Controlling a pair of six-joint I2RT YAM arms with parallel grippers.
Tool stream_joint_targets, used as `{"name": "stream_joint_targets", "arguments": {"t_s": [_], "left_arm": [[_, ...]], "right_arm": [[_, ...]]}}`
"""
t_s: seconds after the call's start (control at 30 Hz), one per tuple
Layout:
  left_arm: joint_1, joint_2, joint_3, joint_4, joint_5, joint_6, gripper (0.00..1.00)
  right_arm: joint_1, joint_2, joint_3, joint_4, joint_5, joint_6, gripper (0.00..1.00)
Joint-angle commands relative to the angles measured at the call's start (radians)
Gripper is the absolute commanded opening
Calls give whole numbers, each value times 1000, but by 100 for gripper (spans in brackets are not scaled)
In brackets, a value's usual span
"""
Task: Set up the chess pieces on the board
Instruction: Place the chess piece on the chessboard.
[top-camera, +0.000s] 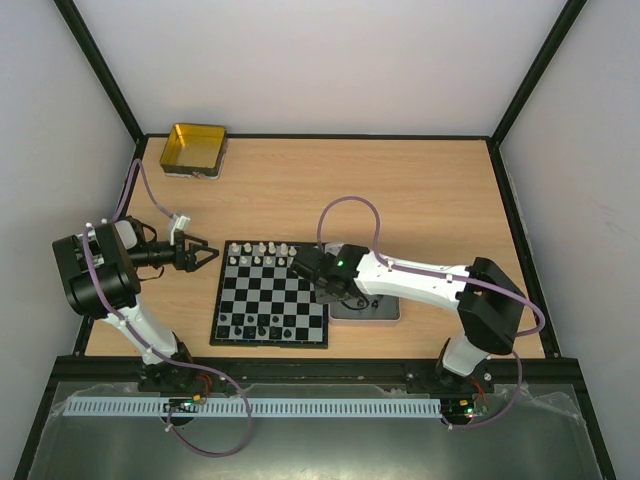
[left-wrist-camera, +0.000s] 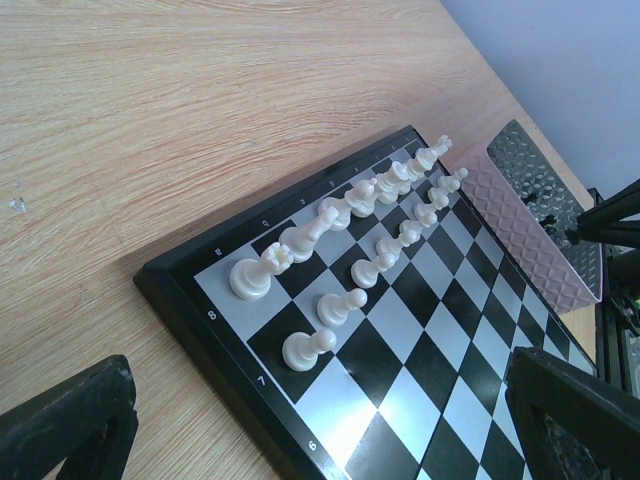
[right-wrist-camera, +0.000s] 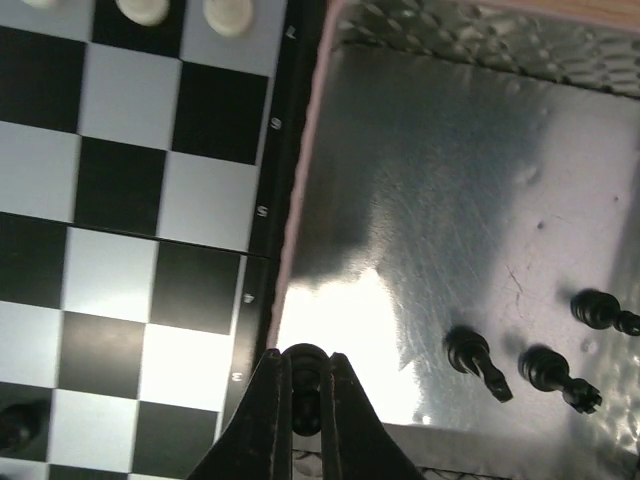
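Observation:
The board (top-camera: 270, 296) lies at the near edge of the table, left of centre. White pieces (top-camera: 262, 250) stand in two rows along its far edge, also in the left wrist view (left-wrist-camera: 340, 235). A few black pieces (top-camera: 262, 325) stand near its near edge. My right gripper (top-camera: 322, 287) hovers at the board's right edge over the silver tray (top-camera: 385, 308). It is shut on a black chess piece (right-wrist-camera: 305, 385). Three more black pieces (right-wrist-camera: 475, 360) lie in the tray (right-wrist-camera: 420, 180). My left gripper (top-camera: 200, 254) is open and empty, just left of the board's far left corner.
A gold-yellow tin (top-camera: 195, 148) sits at the far left of the table. The tray touches the board's right side (right-wrist-camera: 290, 190). Black frame posts run along the table's sides.

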Motion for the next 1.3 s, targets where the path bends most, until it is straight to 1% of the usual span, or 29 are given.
{"name": "stream_joint_targets", "arguments": {"t_s": [0.0, 0.23, 0.33, 0.73, 1.27], "left_arm": [[6, -8, 0, 2, 33, 20, 100], [16, -14, -5, 22, 38, -3, 100], [19, -12, -4, 18, 40, 2, 100], [40, 6, 10, -8, 59, 23, 100], [42, 13, 15, -28, 62, 45, 100]], "right_arm": [[23, -9, 59, -48, 16, -7, 2], [118, 77, 136, -34, -7, -53, 2], [139, 104, 151, -19, -33, -80, 2], [152, 162, 154, 26, -116, -137, 2], [164, 201, 141, 73, -149, -147, 2]]}}
